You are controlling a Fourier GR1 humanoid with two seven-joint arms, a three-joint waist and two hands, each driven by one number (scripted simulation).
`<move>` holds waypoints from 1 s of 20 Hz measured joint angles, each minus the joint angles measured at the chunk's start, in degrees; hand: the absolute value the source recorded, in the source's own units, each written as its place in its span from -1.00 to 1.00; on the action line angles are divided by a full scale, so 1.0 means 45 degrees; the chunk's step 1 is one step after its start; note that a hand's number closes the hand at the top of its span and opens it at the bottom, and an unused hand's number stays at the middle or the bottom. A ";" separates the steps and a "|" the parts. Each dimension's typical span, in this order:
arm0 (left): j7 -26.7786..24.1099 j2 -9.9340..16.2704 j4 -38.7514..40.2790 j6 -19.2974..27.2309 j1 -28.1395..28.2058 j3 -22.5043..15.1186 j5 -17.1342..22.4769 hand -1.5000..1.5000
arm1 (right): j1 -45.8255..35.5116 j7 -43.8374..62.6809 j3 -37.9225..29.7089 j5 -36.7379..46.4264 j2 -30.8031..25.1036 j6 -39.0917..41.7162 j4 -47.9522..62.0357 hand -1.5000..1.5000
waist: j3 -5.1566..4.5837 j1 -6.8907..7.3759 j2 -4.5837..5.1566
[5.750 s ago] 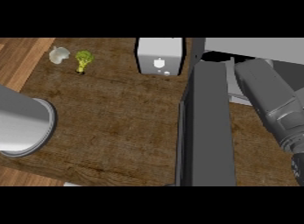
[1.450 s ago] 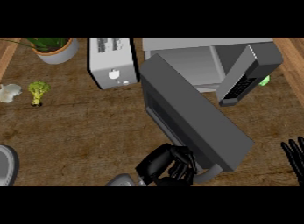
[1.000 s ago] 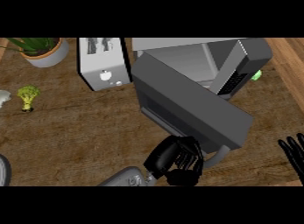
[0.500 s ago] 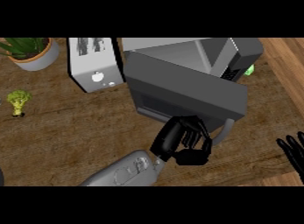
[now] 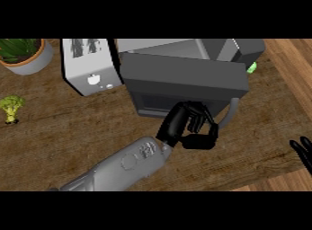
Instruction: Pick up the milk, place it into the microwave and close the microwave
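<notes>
The right hand [image 5: 311,155] is being cut off at the right edge, and the plant [image 5: 19,51] at the top-left; the microwave [image 5: 184,74] interior is being hidden by its door [image 5: 184,83].

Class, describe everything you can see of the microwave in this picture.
The microwave is a grey box at the counter's far edge, right of the white toaster. Its door, with a dark window and a curved grey handle at its right end, looks nearly shut. A small green object shows behind its right side. The left hand has its fingers against the door's front.
</notes>
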 measured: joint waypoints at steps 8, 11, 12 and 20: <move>-0.0537 -0.0002 0.0759 -0.0247 -0.0693 0.0263 0.1601 1.00 | -0.0068 0.0558 -0.0299 -0.0687 -0.0345 -0.0220 -0.0434 -1.00 | 0.0005 -0.0214 0.0122; -0.0718 -0.0003 0.1133 -0.0488 -0.1011 0.0408 0.2123 1.00 | -0.0110 0.0721 -0.0367 -0.0856 -0.0424 -0.0315 -0.0542 -1.00 | 0.0007 -0.0263 0.0189; -0.0793 -0.0002 0.1279 -0.0549 -0.1105 0.0474 0.2274 1.00 | -0.0119 0.0762 -0.0422 -0.0931 -0.0478 -0.0327 -0.0624 -1.00 | 0.0006 -0.0313 0.0203; -0.1264 -0.0007 0.2041 -0.0953 -0.1669 0.0956 0.3649 1.00 | -0.0249 0.1000 -0.0611 -0.1534 -0.0704 -0.0327 -0.0837 -1.00 | 0.0018 -0.0530 0.0329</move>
